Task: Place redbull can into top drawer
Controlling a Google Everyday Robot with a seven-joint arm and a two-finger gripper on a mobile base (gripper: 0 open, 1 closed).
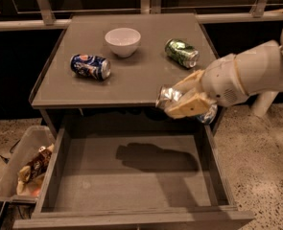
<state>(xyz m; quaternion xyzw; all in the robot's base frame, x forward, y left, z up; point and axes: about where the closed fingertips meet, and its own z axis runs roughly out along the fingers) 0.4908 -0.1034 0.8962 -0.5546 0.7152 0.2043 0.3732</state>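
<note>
The gripper (184, 100), fingers (190, 110) clamped across the can (166, 97), holds it lying sideways above the drawer's (93, 186) far right corner, with the bare drawer floor at seven o'clock.

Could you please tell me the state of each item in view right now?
top drawer: open, empty.
redbull can: gripped, held sideways.
end effector: shut on the can, above the drawer's back right corner.
dark blue can: lying on its side.
green can: lying on its side.
bowl: upright.
</note>
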